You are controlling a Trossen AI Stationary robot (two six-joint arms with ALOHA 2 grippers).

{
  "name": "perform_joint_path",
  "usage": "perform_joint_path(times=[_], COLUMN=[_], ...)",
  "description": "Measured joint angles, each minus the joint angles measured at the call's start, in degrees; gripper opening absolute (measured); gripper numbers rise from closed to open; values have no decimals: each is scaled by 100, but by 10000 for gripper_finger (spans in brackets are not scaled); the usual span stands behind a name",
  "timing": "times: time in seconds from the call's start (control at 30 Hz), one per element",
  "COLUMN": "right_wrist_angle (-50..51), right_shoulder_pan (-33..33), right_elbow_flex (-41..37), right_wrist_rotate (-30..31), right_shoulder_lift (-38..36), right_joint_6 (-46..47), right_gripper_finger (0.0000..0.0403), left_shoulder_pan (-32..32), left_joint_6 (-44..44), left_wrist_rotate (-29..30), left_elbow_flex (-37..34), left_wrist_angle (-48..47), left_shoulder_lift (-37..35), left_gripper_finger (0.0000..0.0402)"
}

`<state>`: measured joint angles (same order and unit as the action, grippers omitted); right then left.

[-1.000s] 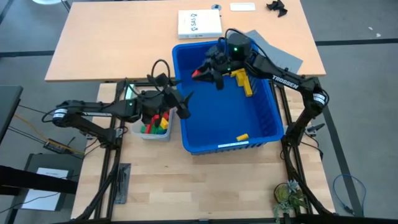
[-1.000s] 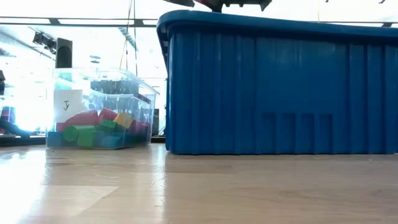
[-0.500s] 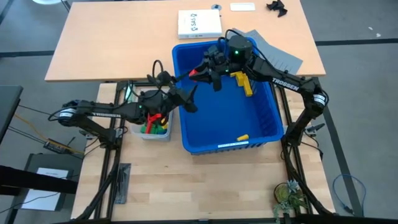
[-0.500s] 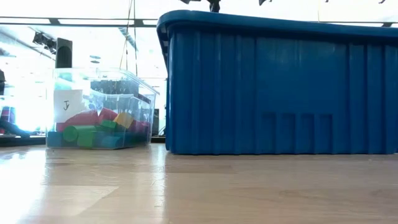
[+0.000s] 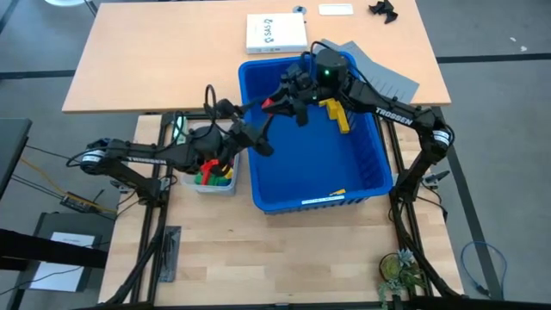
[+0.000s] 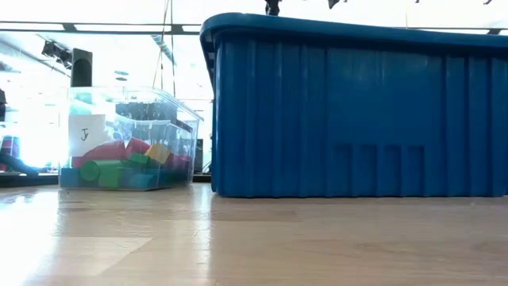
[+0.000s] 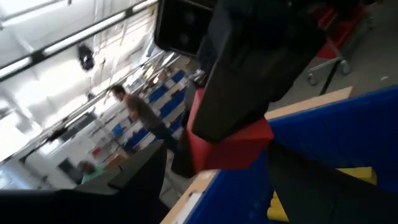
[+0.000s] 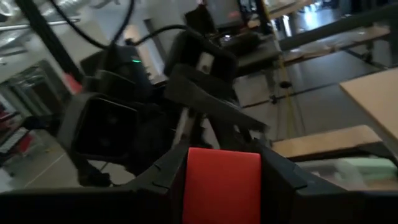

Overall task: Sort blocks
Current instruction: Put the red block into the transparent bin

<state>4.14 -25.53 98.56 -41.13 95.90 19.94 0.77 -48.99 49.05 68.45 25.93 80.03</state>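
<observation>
Red block held up for a hand-over above the blue bin

The right hand (image 5: 274, 102) grips a red block (image 8: 222, 184) above the left part of the blue bin, raised clear of the rim, seemingly so the other arm can take it. The left hand (image 5: 263, 138), fingers spread and empty, reaches in over the bin's left wall towards that block, not touching it. More blocks (image 5: 215, 175) fill the clear tub (image 6: 184, 119) just beside the bin's left wall; yellow blocks (image 5: 337, 113) lie inside the bin.
</observation>
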Motion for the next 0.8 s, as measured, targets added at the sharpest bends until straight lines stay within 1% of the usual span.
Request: perform_joint_path(times=[0.1,0.2,0.5,0.63,0.8], right_wrist_angle=[-98,-130,-194,-220,-217], right_shoulder_pan=[63,114,205,270,309], right_elbow_flex=[0,0,0,0,0], right_wrist_rotate=[-71,-106,-116,-178,-157], right_shoulder_lift=[0,-4,-4,-4,-4], right_joint_6=[67,86,142,142,230], right_gripper_finger=[135,136,137,136,143], left_shoulder_pan=[-10,-8,-8,-32,-39], left_joint_6=[-165,-524,-632,-632,-705], left_wrist_rotate=[-430,-678,-740,-742,-731], left_elbow_flex=[2,2,2,2,2], left_wrist_angle=[17,74,338,342,305], left_shoulder_lift=[0,-2,-2,0,2], left_gripper_finger=[282,282,278,245,175])
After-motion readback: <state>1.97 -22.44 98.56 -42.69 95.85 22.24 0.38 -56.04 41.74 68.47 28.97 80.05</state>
